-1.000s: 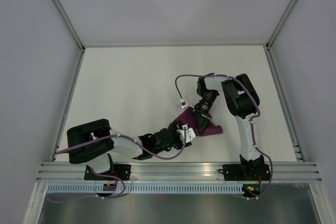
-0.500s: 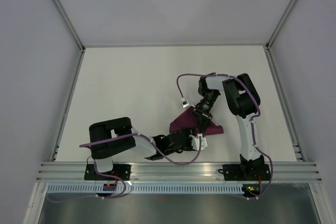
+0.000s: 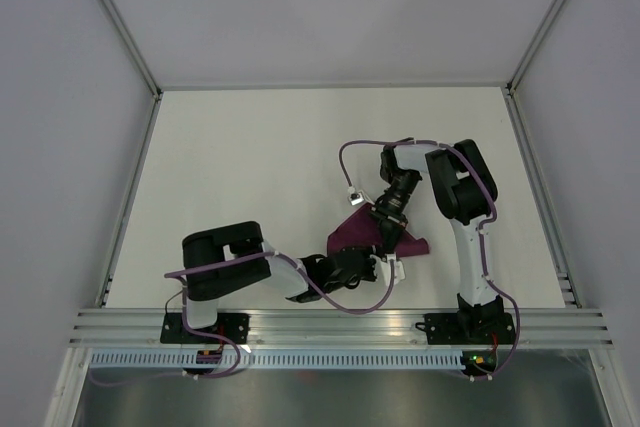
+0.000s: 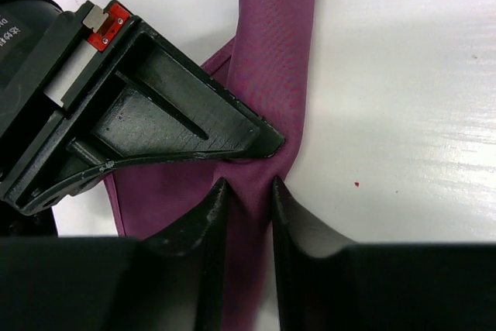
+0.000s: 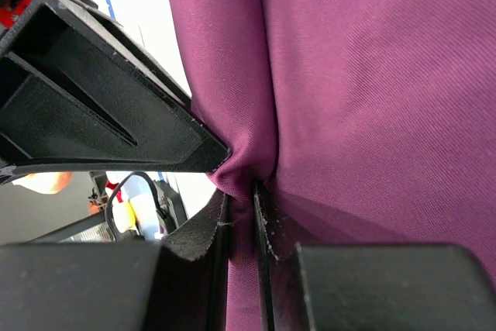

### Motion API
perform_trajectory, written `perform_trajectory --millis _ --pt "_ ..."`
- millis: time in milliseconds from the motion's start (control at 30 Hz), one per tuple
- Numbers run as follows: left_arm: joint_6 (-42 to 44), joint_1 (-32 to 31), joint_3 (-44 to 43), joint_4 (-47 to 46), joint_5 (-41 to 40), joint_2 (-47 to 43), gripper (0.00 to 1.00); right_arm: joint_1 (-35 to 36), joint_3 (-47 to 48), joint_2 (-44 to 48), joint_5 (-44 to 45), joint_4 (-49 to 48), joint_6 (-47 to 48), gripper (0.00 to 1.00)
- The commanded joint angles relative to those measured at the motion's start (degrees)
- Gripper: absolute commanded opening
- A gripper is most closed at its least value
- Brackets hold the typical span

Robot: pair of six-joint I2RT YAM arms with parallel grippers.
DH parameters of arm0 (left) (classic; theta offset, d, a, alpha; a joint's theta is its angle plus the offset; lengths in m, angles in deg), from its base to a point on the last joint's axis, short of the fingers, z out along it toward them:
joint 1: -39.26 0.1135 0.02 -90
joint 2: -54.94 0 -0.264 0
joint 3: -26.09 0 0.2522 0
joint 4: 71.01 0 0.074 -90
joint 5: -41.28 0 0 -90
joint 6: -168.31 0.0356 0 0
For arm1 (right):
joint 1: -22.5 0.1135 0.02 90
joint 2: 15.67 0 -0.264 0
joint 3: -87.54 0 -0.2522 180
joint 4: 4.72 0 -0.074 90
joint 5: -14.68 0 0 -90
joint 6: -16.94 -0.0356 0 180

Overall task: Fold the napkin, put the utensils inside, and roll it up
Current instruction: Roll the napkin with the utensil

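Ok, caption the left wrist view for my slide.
Left fingers astride a fold of the purple napkin, beside the right arm's fingers, on a white table.

A flat white tabletop (image 3: 250,167) lies between pale grey enclosure walls (image 3: 60,97) with slim metal corner posts (image 3: 115,17), a ribbed aluminium rail (image 3: 330,324) along its near edge, and a tiny red speck (image 4: 356,184) on its surface.

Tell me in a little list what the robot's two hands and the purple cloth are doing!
cloth: napkin, purple, bunched up
where: on the white table, between the two arms
left hand: pinching a ridge of the napkin
right hand: pinching the napkin too, fingers almost together
hands together: very close, gripping nearly the same spot
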Motion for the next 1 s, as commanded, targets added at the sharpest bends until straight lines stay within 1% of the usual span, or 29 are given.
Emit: perform_trajectory --millis 0,67,133,167,200,233,300,333,433,600,667,700,733,800,833,867,900,967 --pt "0.8 0.1 -1.4 4.5 3.3 2.5 0.25 -0.3 0.3 -1.5 8.0 -13.8 3.0 0.09" --pt "0.1 0.3 -2.1 6.6 4.9 2.6 0.19 -0.3 0.4 -0.5 8.0 -14.0 2.6 0.11" --pt "-0.8 0.4 -2.4 8.6 6.8 2.5 0.11 -0.5 0.4 1.2 7.9 -14.4 2.1 0.15" --pt "-1.4 0.6 -2.7 9.2 7.3 2.4 0.07 -0.6 0.4 1.9 7.7 -14.4 1.7 0.2" --pt "-2.5 0.9 -2.6 9.7 8.1 2.1 0.06 -0.8 0.5 2.7 7.1 -14.5 1.5 0.23" --pt "-3.3 1.2 -2.7 11.3 10.2 2.0 0.05 -1.0 0.5 4.4 6.9 -14.4 1.3 0.29" --pt "-6.0 2.3 -3.1 12.8 12.3 1.5 0.03 -1.4 0.7 6.6 5.6 -14.7 0.5 0.34" --pt "-7.0 2.7 -3.1 12.9 13.5 1.4 0.02 -1.9 0.7 9.0 5.4 -15.4 -0.1 0.38" --pt "-10.5 4.2 -2.6 13.9 17.2 0.6 0.02 -2.9 -0.2 14.3 5.2 -18.4 -2.8 0.44" --pt "-15.8 6.5 -1.8 14.6 20.8 0.4 0.02 -5.6 -1.5 22.2 6.6 -26.5 -12.2 0.46" --pt "-19.0 7.6 -1.9 15.3 23.2 0.7 0.02 -8.3 -2.4 23.9 5.0 -29.0 -13.2 0.46" --pt "-20.3 9.2 -2.0 16.1 24.3 0.6 0.02 -9.4 -2.9 25.8 4.3 -29.7 -13.3 0.46" --pt "-21.7 10.1 -1.9 16.2 27.6 0.7 0.02 -11.5 -3.9 26.8 3.7 -30.8 -13.2 0.46" --pt "-25.9 12.9 -1.2 15.3 30.2 0.5 0.02 -13.3 -5.4 30.0 2.3 -32.2 -13.0 0.47" --pt "-27.3 13.8 -0.9 15.3 32.9 0.5 0.02 -14.9 -7.3 31.2 1.8 -32.6 -11.2 0.47" --pt "-28.9 15.7 -0.8 15.3 34.2 0.9 0.02 -15.6 -8.6 32.6 0.8 -33.3 -10.8 0.47" --pt "-31.1 16.5 -0.6 15.4 35.3 1.1 0.02 -16.2 -10.1 35.4 0.9 -34.5 -10.5 0.48" --pt "-34.1 18.6 -0.5 15.3 38.6 2.2 0.02 -16.8 -14.6 38.3 1.2 -36.8 -8.2 0.48"
